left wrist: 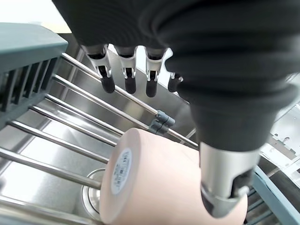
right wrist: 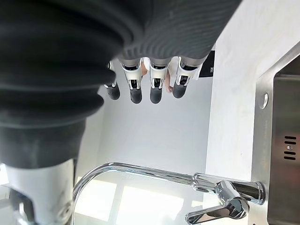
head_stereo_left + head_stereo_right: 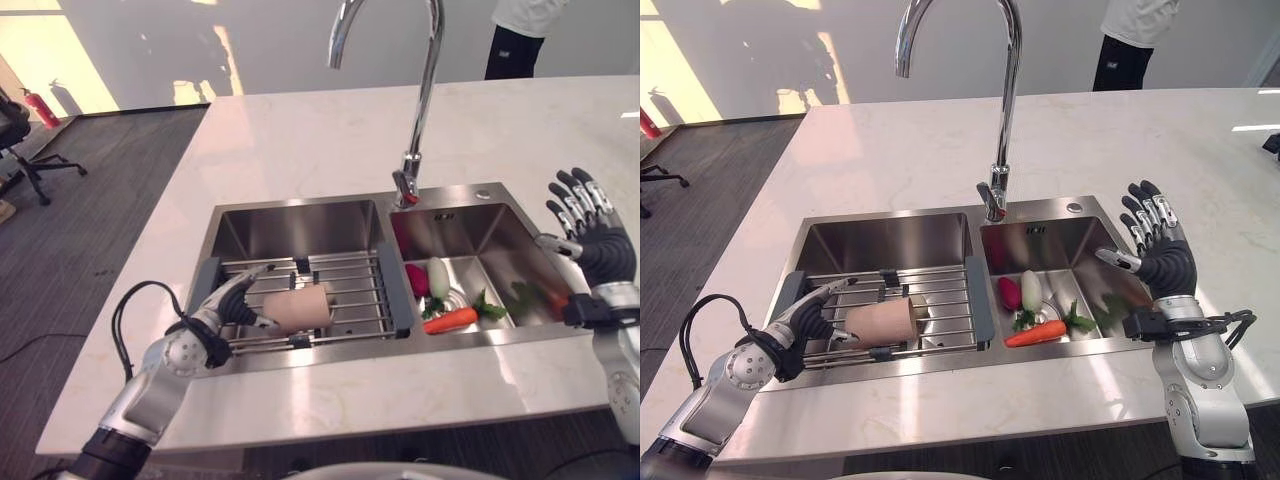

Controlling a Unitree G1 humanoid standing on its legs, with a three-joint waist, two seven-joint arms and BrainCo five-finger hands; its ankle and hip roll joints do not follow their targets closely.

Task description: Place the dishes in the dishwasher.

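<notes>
A beige cup [image 3: 298, 308] lies on its side on the wire rack [image 3: 350, 270] over the left sink basin. My left hand [image 3: 215, 325] is at the cup's left end, open. Its fingers [image 1: 129, 77] stretch straight above the rack bars, and its thumb [image 1: 224, 178] rests against the cup's side [image 1: 154, 183]. My right hand [image 3: 1160, 260] is raised upright over the right edge of the right basin, open, holding nothing. Its straight fingers [image 2: 140, 89] point up toward the wall.
The right basin holds a carrot [image 3: 450, 320], a white radish [image 3: 438, 278], a red vegetable [image 3: 416, 280] and some greens. A tall curved faucet [image 3: 420, 100] rises behind the sink divider. A person [image 3: 520, 40] stands beyond the counter's far side.
</notes>
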